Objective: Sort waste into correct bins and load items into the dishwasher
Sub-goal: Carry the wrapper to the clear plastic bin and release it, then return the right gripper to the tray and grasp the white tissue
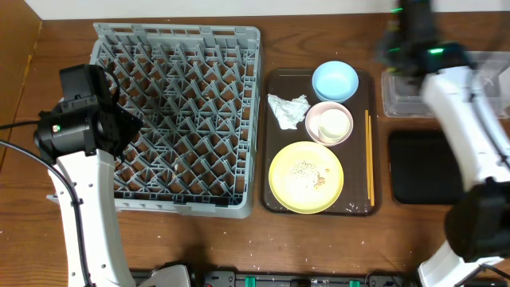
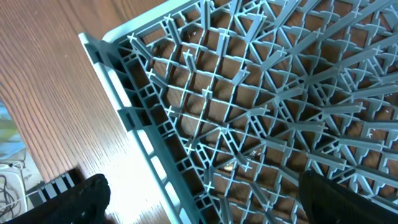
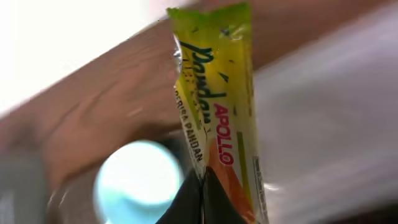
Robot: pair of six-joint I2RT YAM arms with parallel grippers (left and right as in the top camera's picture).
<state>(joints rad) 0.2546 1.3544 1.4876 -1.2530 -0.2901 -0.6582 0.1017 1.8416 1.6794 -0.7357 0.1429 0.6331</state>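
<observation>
**Right tool** (image 3: 201,194): the two dark fingers are closed together on the lower end of the wrapper (image 3: 217,106). The wrapper is a long, flat, glossy film sachet, yellow-green at the top and orange below, with printed lettering. It stands up from the fingers, tilted slightly. The light blue bowl (image 3: 138,182) shows as a blurred, smooth, round shape below and to the left of the tool. In the overhead view the arm is motion-blurred. The tool sits just beside the left end of the clear tub (image 1: 398,89), a rectangular bin of transparent plastic. The black tray (image 1: 422,166), shallow, matte and rectangular, lies nearer the robot than the tool.

**Left tool** (image 2: 202,196): the fingers are spread wide apart with nothing gripped; one dark fingertip (image 2: 87,198) shows at each lower corner of the wrist view. The tool hangs over the left edge of the rack (image 1: 177,119), a square grey moulded-plastic grid of pegs and diagonal ribs. Wood-grain bench (image 2: 56,93) shows through and beside the rack.

**Between the tools**: a dark brown tray (image 1: 275,84) carries these items:
- the light blue bowl;
- the pinkish-white bowl (image 1: 315,115), with the small white cup (image 1: 335,124) inside it;
- the round yellow plate (image 1: 306,177), speckled with pale crumbs (image 1: 304,168);
- a crumpled white sheet (image 1: 288,109);
- the thin wooden chopsticks (image 1: 369,155), lying along the tray's edge nearest the right tool.
</observation>
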